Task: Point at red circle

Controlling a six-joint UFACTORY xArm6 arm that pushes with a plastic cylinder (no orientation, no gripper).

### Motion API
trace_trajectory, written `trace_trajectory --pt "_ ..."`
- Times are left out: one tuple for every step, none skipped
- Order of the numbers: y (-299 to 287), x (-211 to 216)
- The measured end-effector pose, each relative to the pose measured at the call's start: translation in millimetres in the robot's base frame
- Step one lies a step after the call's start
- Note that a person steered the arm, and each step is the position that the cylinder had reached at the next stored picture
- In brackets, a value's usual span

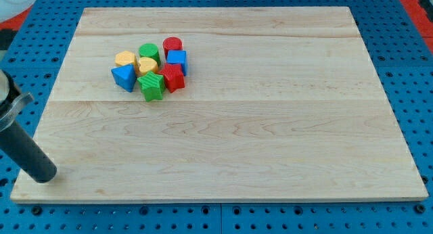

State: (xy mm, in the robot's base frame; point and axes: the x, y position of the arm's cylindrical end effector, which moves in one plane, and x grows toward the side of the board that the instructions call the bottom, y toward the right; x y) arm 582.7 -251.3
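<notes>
The red circle (172, 45) is a short red cylinder at the top right of a tight cluster of blocks in the upper left part of the wooden board (270, 126). Below it sits a blue cube-like block (177, 59), then a red star-like block (172, 78). A green cylinder (149, 53), a yellow heart (147, 64), a yellow block (124, 59), a blue triangle (123, 77) and a green star-like block (151, 86) fill the rest of the cluster. My tip (44, 176) rests at the board's bottom left corner, far below and left of the cluster.
The board lies on a blue perforated table (27, 58). The dark rod slants up from the tip to the view's left edge.
</notes>
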Motion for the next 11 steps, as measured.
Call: trace_trajectory --pt "17 -3" --pt "74 -19" --pt "150 -37" --pt "179 -68" --pt "179 -69" --pt "179 -69" --pt "181 -70" --pt "225 -103" --pt "262 -154" --pt "269 -203" --pt "260 -216"
